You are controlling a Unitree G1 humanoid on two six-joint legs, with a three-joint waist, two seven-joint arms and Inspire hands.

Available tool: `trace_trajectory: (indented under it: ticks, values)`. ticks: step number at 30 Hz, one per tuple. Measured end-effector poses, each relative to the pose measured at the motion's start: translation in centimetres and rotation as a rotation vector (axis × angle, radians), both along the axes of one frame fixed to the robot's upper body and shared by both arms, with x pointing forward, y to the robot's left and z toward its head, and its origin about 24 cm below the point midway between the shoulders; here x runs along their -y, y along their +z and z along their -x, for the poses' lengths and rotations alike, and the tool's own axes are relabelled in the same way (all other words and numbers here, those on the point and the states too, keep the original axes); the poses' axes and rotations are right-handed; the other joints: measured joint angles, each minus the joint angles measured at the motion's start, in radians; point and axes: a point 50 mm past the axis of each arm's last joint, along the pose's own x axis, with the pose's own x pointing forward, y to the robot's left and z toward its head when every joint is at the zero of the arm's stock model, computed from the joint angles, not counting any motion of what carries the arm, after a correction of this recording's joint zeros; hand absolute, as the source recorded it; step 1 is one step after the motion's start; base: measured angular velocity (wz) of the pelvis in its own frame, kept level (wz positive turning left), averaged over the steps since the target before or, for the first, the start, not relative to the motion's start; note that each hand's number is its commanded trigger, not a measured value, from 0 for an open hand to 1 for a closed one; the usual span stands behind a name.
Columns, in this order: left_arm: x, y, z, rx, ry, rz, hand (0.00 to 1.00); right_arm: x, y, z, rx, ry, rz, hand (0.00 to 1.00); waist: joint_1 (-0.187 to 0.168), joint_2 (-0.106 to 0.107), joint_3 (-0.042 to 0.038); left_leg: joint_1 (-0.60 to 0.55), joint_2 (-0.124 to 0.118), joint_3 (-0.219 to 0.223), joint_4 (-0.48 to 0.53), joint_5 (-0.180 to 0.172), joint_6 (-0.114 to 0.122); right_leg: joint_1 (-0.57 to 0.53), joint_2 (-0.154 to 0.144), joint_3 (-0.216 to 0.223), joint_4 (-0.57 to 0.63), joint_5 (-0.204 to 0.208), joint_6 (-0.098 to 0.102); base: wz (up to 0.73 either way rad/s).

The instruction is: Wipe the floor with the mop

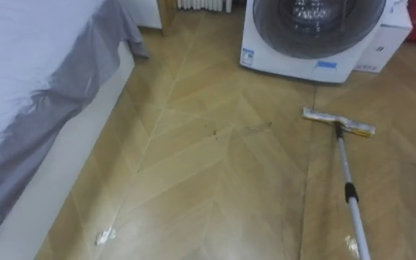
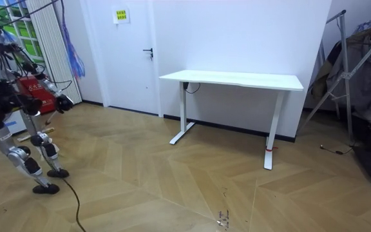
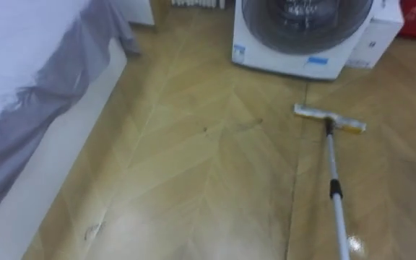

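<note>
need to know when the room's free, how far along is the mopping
Early, it seems. Done: nothing I can confirm. In hand: the mop head lies flat on the floor before the washing machine. Left: dark marks mid-floor and a white scrap by the bed.

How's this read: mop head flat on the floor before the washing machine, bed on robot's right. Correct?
No: the bed is on the robot's left, per the left eye view. The mop head does lie flat on the floor before the washing machine.
</note>
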Motion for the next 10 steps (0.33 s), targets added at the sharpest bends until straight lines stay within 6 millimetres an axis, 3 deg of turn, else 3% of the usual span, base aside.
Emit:
trace_trajectory:
  ticks: [1,4,10]
  values:
    - [-0.1,0.0,0.2,-0.012,0.006,-0.001,0.0,-0.2,-0.1,0.0,-0.01,0.005,-0.011,1.0,-0.001,-0.016,-0.0023,0.017,0.004,0.001,-0.007,0.001,-0.001,0.018,0.005,0.001,-0.013,0.002,-0.002,-0.07]
    - [-0.3,0.1,0.5,-0.031,-0.011,-0.011,0.0,-1.1,-0.4,-0.1,-0.026,0.018,-0.046,1.0,0.0,-0.03,-0.0006,0.074,0.02,0.011,-0.043,0.008,-0.01,0.08,0.023,0.005,-0.068,0.02,-0.008,-0.07]
    - [-0.3,0.1,0.0,-0.046,-0.111,-0.026,0.0,-2.3,-0.9,-0.5,0.007,0.014,-0.084,1.0,-0.009,-0.036,0.0015,0.126,0.032,0.017,-0.068,0.01,-0.011,0.141,0.038,0.012,-0.113,0.034,-0.01,-0.04]
